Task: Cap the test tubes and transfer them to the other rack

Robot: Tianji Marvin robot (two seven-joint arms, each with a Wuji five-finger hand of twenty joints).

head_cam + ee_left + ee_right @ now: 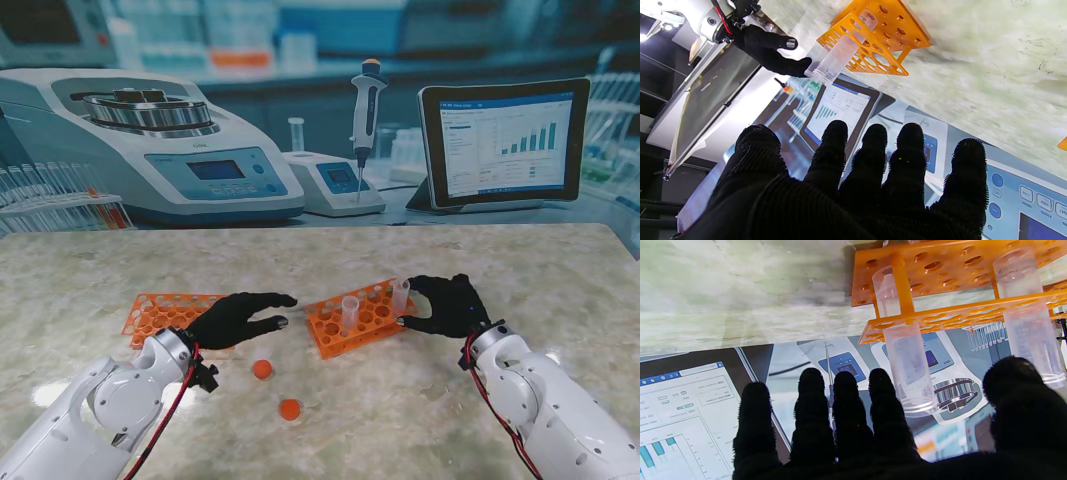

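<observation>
- Your right hand (450, 305) is at the right end of the right rack (362, 318), fingers curled around the end test tube (401, 296). In the right wrist view a gap shows at that tube, so I cannot tell if it grips.
- This tube stands upright; the second tube (350, 311) is mid-rack.
- Your left hand (240, 318) is open over the empty left rack (165, 314), near the two orange caps (263, 369).
- No label is readable.

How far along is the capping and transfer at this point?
Nothing looks finished. Two uncapped tubes, one and another, stand in the right rack; the left rack holds none. The right hand is at the second tube, grasp unclear. Two orange caps lie loose; the left hand is open.
</observation>
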